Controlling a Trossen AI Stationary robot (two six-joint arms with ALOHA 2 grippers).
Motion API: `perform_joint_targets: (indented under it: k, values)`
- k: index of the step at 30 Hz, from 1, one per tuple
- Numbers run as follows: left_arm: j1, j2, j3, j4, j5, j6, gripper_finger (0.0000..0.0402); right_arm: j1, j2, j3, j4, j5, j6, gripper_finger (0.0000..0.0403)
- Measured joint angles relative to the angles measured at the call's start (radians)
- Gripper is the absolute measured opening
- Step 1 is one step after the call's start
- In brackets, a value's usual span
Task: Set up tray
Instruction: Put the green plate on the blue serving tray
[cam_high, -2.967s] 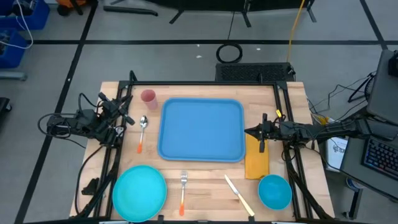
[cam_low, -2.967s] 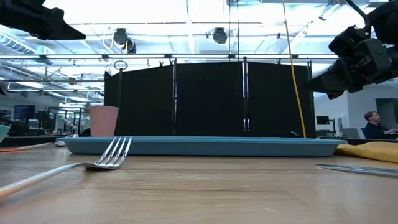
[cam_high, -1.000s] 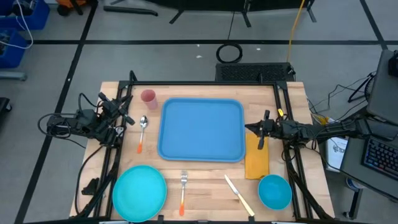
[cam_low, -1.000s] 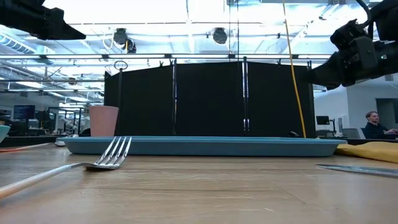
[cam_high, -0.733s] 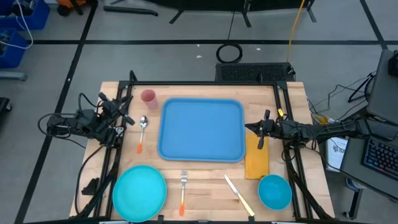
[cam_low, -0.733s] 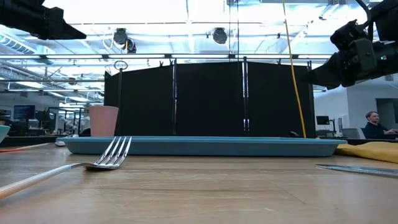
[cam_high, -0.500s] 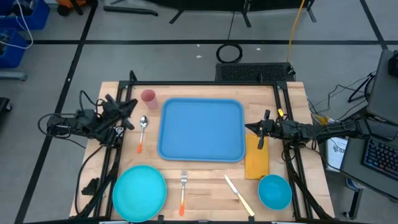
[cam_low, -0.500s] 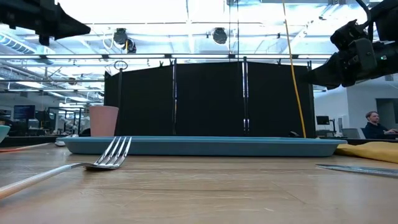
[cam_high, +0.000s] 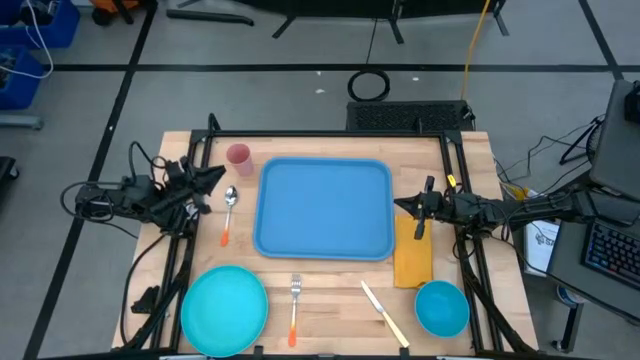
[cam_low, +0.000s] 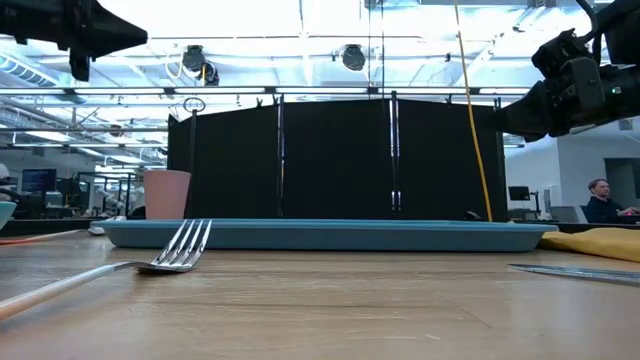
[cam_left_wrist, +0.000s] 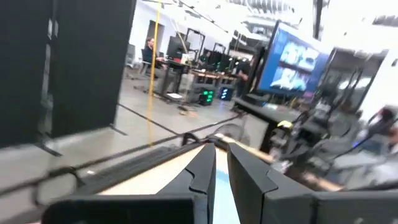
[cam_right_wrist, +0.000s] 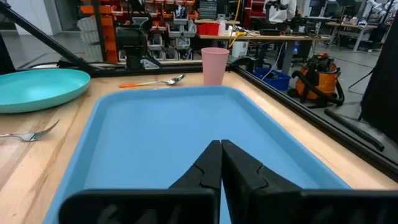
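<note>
**Both grippers empty, tray bare, nothing picked yet**

The right gripper (cam_right_wrist: 219, 163) has its fingers pressed together with nothing between them; in the high view it hangs at the tray's right edge, above the far end of the yellow napkin (cam_high: 412, 256), pointing across the tray (cam_high: 324, 208). The left gripper (cam_left_wrist: 216, 167) shows only a thin slit between its fingers and holds nothing. It sits raised at the table's left side (cam_high: 208, 181), just beside the spoon (cam_high: 229, 208) and near the pink cup (cam_high: 238, 155).

The tray lies flat in the middle of the table, its floor bare. Around it on the wood: the cup off its far left corner, the spoon along its left edge, a teal plate (cam_high: 224, 302) at the near left, a fork (cam_high: 295, 303) and a knife (cam_high: 383, 314) below its near edge, the napkin along its right edge, and a blue bowl (cam_high: 441, 307) at the near right.

By my reading, the step in hand is choosing and reaching for the first item. To do it well, each arm should take what lies on its own side, and its fingers must part before descending. Large pieces likely belong on the tray first, leaving room for cutlery. Thin cutlery lies flat on the wood, so the fingers should straddle the handle squarely.
</note>
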Motion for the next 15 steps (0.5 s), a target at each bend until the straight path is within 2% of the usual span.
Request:
perform_joint_targets:
  k: [7,12,15]
  values:
    - [0.0,0.0,0.0,0.001,-0.002,-0.142,0.0044,0.0,0.0,0.0,0.0,-0.001,0.03,0.0]
    - [0.0,0.0,0.0,-0.004,0.111,-0.131,0.0044,0.0,0.0,0.0,0.001,0.0,0.086,0.0]
    - [0.0,0.0,0.0,0.019,0.123,-0.15,0.0044,0.0,0.0,0.0,0.001,0.0,0.079,0.0]
